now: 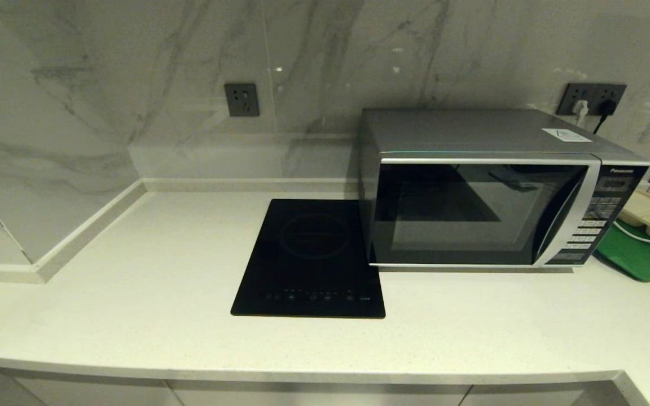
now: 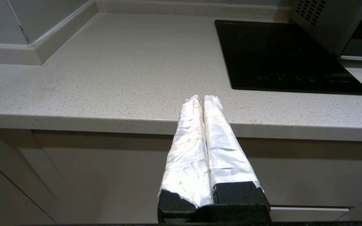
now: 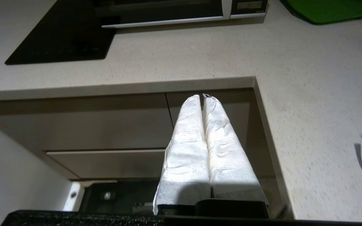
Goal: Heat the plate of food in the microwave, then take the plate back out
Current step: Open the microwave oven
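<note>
The microwave [image 1: 483, 192] stands shut on the pale speckled worktop [image 1: 133, 316], its dark glass door closed flush. No plate of food shows in any view: not on the worktop, not in a claw, and nothing can be made out through the dark glass, so where it sits cannot be told. Whether heating is over or not yet begun cannot be judged from this alone; either way, the door has to be opened before anything else can happen.

Both arms hang low in front of the cabinet, below the worktop's edge and well short of the microwave, and neither shows in the head view. The left claw [image 2: 202, 98] has its two fingers pressed together on nothing. The right claw [image 3: 202, 96] is likewise closed and empty.

The microwave is a boxy silver metal case with a curved silver handle strip [image 1: 570, 214] and a button panel [image 1: 596, 225] at its right end. Touching its left side lies a flat, glossy black induction cooktop [image 1: 311, 259]. To the microwave's right a smooth green tray [image 1: 638, 256] carries a cream-coloured thing with a white cable. The claw fingers are long, tapered and wrapped in crinkled white tape over black foam. The wall behind is grey-veined marble.
</note>
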Controlling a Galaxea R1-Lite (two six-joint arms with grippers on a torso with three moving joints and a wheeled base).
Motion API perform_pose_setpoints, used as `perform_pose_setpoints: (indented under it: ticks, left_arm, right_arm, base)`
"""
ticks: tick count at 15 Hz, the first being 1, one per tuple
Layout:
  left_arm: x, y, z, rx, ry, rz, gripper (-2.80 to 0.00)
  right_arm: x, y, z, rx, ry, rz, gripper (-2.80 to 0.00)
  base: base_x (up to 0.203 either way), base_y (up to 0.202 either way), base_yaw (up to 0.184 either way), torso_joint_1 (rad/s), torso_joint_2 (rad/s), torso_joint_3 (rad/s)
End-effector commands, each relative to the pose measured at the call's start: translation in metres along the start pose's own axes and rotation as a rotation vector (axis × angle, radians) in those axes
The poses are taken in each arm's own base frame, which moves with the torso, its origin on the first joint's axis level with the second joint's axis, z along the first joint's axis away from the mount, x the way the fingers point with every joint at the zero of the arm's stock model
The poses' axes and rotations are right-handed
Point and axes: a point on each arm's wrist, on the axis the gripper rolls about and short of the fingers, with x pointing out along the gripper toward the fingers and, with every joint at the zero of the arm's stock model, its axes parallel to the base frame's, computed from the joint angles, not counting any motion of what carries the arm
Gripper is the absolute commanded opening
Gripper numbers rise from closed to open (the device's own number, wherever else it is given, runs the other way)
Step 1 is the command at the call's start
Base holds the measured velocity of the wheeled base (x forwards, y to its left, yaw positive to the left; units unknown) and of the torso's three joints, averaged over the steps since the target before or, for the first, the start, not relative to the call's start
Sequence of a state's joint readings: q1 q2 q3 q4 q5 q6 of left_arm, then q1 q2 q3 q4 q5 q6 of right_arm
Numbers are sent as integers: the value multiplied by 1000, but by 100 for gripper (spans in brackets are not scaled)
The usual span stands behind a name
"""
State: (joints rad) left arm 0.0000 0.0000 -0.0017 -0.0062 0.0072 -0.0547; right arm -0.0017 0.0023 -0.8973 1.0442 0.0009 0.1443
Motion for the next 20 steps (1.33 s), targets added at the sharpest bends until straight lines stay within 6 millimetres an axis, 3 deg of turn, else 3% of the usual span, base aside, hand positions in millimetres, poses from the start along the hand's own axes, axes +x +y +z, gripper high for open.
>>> perform_pose_setpoints:
  ticks: [1, 4, 7, 10, 14, 20]
  left_arm:
    - [0, 0, 0, -1, 0, 0, -280]
    - [0, 0, 0, -1, 0, 0, -280]
    - [0, 0, 0, -1, -1, 0, -280]
    - [0, 0, 0, -1, -1, 0, -280]
    - [0, 0, 0, -1, 0, 0, -280]
    - [0, 0, 0, -1, -1, 2, -280]
  right_arm:
    - [38, -1, -5, 5, -41, 7, -280]
    - [69, -2, -15, 7, -73, 11, -280]
    - [103, -6, -38, -44, -76, 9, -280]
    - [134, -10, -63, -139, -195, -22, -280]
    - [138, -11, -73, -159, -147, -13, -280]
    - [138, -11, -72, -145, -157, -12, -280]
  base:
    - [0, 0, 0, 0, 0, 0]
    - [0, 0, 0, 0, 0, 0]
    - [0, 0, 0, 0, 0, 0]
    - [0, 0, 0, 0, 0, 0]
    - [0, 0, 0, 0, 0, 0]
    - [0, 0, 0, 0, 0, 0]
